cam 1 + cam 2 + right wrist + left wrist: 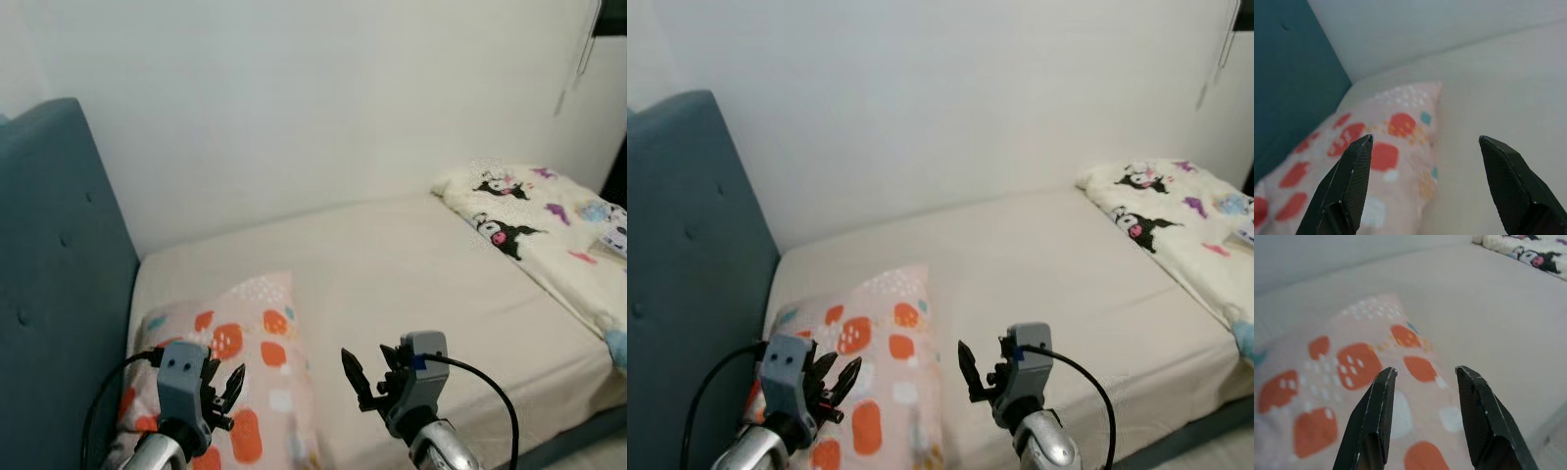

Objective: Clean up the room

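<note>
- At the head of the bed [411,264], beside a teal headboard [59,284], lies a pink pillow [255,343] with orange and white spots.
- Beige sheet covers the mattress; a white wall [294,98] runs behind it.
- Left gripper [223,388] hovers just above the pillow's near part, fingers [1376,416] parted and grasping nothing.
- Right gripper [367,382] hangs over bare sheet just beside the pillow's edge, fingers [1352,176] spread wide and empty.
- Black cables loop from both wrists.
- Far down the bed, well apart from the pillow, lies a cream blanket [544,230] printed with black and purple cartoon figures.
</note>
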Available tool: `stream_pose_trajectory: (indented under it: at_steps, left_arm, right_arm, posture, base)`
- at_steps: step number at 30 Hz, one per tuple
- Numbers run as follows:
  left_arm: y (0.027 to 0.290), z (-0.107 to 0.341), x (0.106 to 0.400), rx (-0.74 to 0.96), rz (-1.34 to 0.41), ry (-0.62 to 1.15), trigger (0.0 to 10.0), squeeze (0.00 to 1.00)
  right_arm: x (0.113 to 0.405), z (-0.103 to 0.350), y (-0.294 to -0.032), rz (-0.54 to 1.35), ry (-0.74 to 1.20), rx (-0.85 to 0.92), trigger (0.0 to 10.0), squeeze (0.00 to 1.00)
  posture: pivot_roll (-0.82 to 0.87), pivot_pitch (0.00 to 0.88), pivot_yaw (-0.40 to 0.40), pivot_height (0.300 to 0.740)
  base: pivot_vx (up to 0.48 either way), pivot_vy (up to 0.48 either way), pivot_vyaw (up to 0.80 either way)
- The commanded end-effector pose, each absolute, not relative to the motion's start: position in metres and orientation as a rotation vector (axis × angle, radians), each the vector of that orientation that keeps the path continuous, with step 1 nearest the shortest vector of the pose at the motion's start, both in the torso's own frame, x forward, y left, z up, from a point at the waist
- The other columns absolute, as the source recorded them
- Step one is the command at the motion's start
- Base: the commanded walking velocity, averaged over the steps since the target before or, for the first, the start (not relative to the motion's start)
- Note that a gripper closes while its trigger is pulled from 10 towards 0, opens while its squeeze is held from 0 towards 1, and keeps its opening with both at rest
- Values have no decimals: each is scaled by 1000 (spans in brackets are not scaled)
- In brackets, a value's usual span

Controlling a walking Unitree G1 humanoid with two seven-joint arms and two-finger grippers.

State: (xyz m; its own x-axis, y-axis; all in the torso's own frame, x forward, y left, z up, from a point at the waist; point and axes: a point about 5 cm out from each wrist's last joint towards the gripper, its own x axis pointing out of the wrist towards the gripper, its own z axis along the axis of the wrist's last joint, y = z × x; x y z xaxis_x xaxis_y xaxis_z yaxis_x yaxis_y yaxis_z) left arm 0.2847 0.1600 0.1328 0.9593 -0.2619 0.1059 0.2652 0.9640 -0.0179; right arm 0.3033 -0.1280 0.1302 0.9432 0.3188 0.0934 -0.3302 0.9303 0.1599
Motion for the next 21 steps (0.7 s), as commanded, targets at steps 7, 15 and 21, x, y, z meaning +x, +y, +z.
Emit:
stream_pose_trajectory:
  at_steps: [7, 15, 21]
  left_arm:
    - [157, 114, 280, -72, -262, -54, 10000, 0]
    - [160, 104, 273, -88, -246, -17, 10000, 0]
    - [163, 99, 270, -76, -242, -6, 10000, 0]
  right_arm:
    - [302, 125, -126, 348, -49, 168, 10000, 0]
    - [302, 123, -124, 362, -41, 169, 10000, 0]
    - [302, 120, -123, 372, -30, 175, 10000, 0]
  posture:
    - [13, 95, 20, 709]
    - [16, 82, 12, 739]
    - [18, 76, 9, 740]
  base:
    - [0, 0, 0]
    - [0, 0, 0]
    - [0, 0, 0]
